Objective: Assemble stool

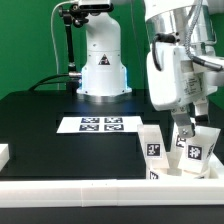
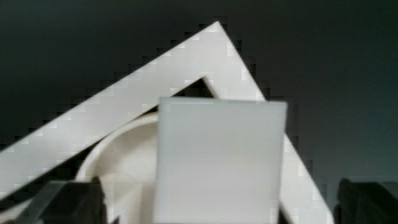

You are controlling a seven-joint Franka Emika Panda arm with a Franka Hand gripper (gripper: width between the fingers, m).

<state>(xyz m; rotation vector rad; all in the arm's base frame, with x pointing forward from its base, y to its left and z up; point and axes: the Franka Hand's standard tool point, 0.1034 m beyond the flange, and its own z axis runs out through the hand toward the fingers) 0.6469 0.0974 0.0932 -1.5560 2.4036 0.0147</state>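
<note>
we find the stool parts gathered in the near corner of the black table (image 1: 40,110), on the exterior view's right. the round seat (image 1: 182,160) lies low against the white border rail (image 1: 100,190), and only a curved part of it shows between the legs. one leg (image 1: 152,141) stands upright on the exterior view's left of the group, its tag facing us. a second leg (image 1: 196,143) stands upright on the exterior view's right, also tagged. we cannot tell from this view whether either leg is seated in the seat or merely touching it.

in the wrist view a white blocky leg (image 2: 221,160) fills the centre, standing in front of the curved seat (image 2: 121,165), with two white rails (image 2: 125,95) meeting in a point behind them.

the gripper (image 1: 186,124) hangs directly above the second leg. its jaws are spread wide and pinch nothing. in the wrist view the dark fingertips (image 2: 68,195) sit clear of the leg on either side.

the marker board (image 1: 98,124) lies flat near the middle of the table, well apart from the stool parts. the arm's white base (image 1: 102,65) stands behind it at the far edge.
</note>
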